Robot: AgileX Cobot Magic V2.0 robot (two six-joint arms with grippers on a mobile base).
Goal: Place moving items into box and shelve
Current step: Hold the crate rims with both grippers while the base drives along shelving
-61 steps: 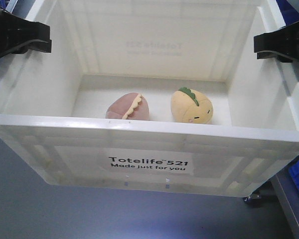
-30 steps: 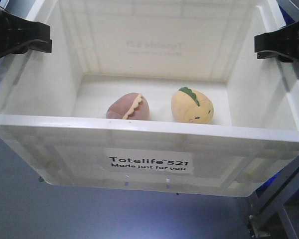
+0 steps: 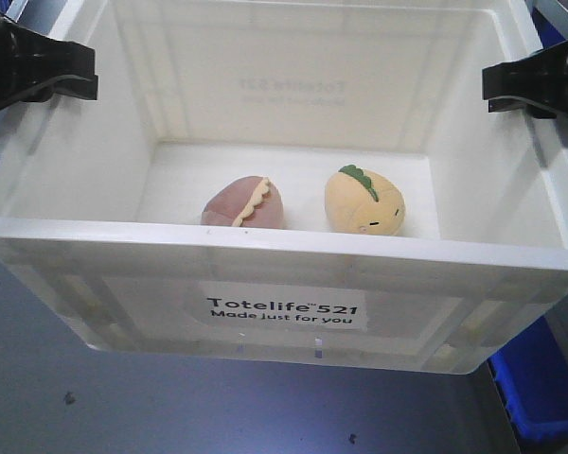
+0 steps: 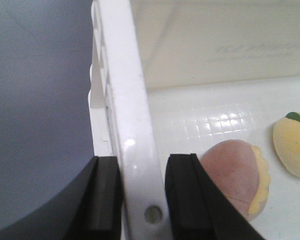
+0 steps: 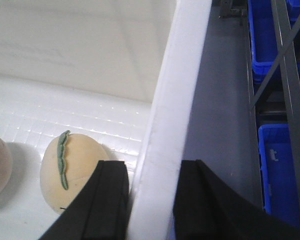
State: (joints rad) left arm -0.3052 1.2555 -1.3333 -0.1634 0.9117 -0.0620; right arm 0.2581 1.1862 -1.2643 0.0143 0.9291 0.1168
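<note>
Your left pincer [image 4: 142,200] and right pincer [image 5: 152,200] each pinch a side wall of the stiff white crate [image 3: 284,248], with the soft, light pink plush toy [image 3: 244,202] and yellow plush toy [image 3: 364,200] inside near its front wall, so carry it flat.

Wide open from above inside the white crate [image 3: 284,241], with loads of bare floor toward the back wall and along both sides. Only two plush toys in the way near the front: pinkish-brown plush [image 3: 243,202] left, yellow-orange plush [image 3: 363,201] right, narrow gap between, not touching. Side rims pinched by the left gripper [image 4: 142,197] and right gripper [image 5: 152,200]. Outside on the right, blue bins [image 5: 276,165] and a grey shelf frame [image 5: 285,45] nearby.
</note>
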